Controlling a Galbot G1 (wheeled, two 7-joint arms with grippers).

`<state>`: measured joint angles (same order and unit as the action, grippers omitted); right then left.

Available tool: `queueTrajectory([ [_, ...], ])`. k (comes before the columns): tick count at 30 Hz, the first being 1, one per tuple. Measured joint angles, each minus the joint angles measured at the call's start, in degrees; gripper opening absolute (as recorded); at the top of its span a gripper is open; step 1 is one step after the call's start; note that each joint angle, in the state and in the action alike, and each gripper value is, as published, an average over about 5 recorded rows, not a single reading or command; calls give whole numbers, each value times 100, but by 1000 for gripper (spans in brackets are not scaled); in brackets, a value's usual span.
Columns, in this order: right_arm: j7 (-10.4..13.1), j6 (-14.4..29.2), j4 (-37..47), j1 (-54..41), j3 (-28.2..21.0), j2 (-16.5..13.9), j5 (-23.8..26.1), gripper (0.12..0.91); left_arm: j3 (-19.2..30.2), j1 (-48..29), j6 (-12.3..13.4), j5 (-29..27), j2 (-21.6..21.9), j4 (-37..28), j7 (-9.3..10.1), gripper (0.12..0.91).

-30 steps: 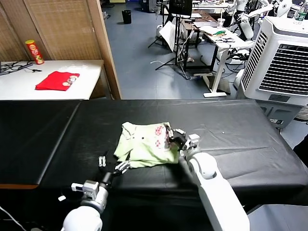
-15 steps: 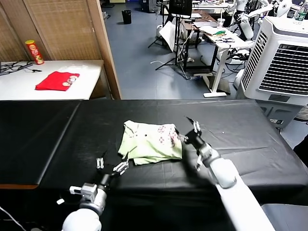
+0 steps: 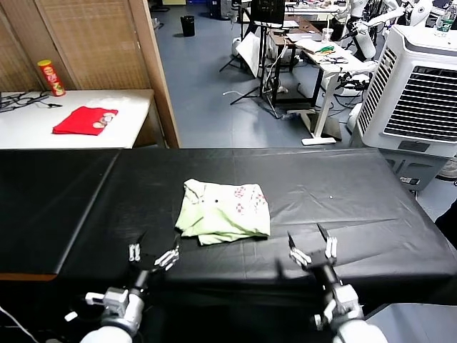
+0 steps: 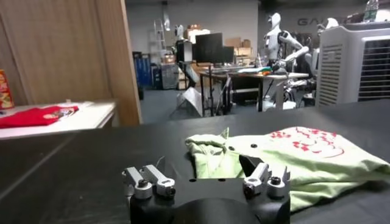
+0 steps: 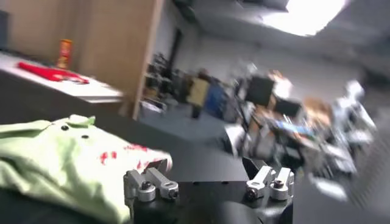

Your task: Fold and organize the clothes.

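Note:
The clothes, a pale green T-shirt with a small reddish print, lie folded into a compact bundle in the middle of the black table. The shirt also shows in the left wrist view and the right wrist view. My left gripper is open near the table's front edge, a little to the left of the shirt and clear of it. Near the front edge to the shirt's right, my right gripper stands open with nothing between its fingers.
A white side table at the back left holds a small red folded garment and a red can. A wooden partition stands behind the black table. A large white cooling unit stands at the right.
My right gripper let go of the shirt's right edge, opened and drew back to the front edge. The shirt settled flat. My left gripper pulled back slightly.

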<state>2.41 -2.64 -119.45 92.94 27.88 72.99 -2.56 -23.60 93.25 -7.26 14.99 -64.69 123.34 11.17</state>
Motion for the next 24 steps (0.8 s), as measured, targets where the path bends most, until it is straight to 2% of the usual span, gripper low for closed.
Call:
queueTrajectory([
  [7,495,3,-741,1135,122,108,-126,798,-247,662,-20,15,152,339,14,798],
  [13,763,-17,-1162,1849,90,106,-168,798,-536,1206,-38,148,224,641,-42,798],
  [16,906,-128,-1302,2101,36,108,-211,798,-705,1435,-227,390,255,785,-103,798],
  [20,1095,-351,-1508,2405,15,94,-408,798,-898,1717,-633,732,302,1009,-41,798],
  [24,1233,-501,-1641,2641,22,57,-535,798,-1064,1960,-791,883,314,1226,-9,798],
])
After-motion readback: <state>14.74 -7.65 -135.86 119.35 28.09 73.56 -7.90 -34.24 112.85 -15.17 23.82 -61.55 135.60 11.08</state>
